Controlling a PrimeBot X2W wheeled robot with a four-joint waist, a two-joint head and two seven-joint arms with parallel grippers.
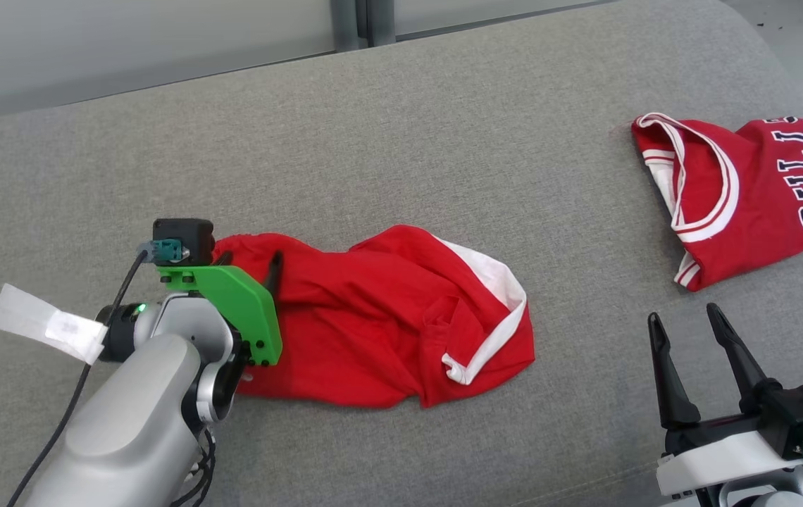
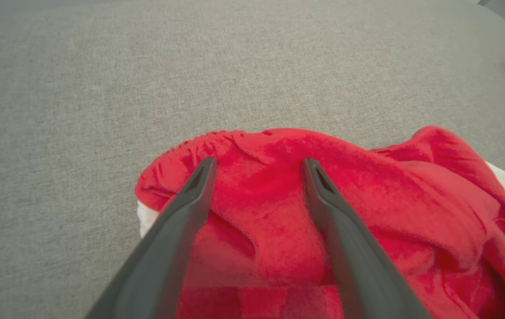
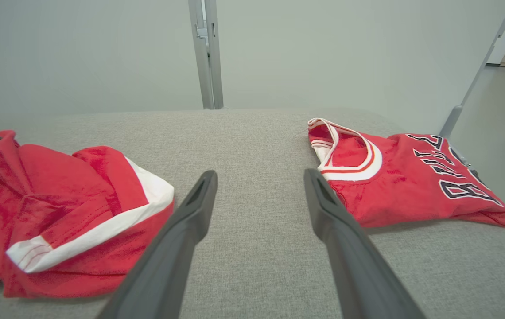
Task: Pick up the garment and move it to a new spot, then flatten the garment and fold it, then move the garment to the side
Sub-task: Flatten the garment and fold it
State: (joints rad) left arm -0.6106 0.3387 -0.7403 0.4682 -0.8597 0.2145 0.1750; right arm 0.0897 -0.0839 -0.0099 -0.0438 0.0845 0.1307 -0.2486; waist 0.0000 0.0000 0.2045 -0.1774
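Left pincer (image 2: pixel 258 163), released, sits over the crumpled red garment's (image 1: pixel 373 317) end, perhaps touching it; right pincer (image 1: pixel 685 317) gapes empty nearby.

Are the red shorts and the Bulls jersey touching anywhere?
Apart. The head view shows bare grey cushion between the red shorts and the Bulls jersey; the right wrist view shows the same gap.
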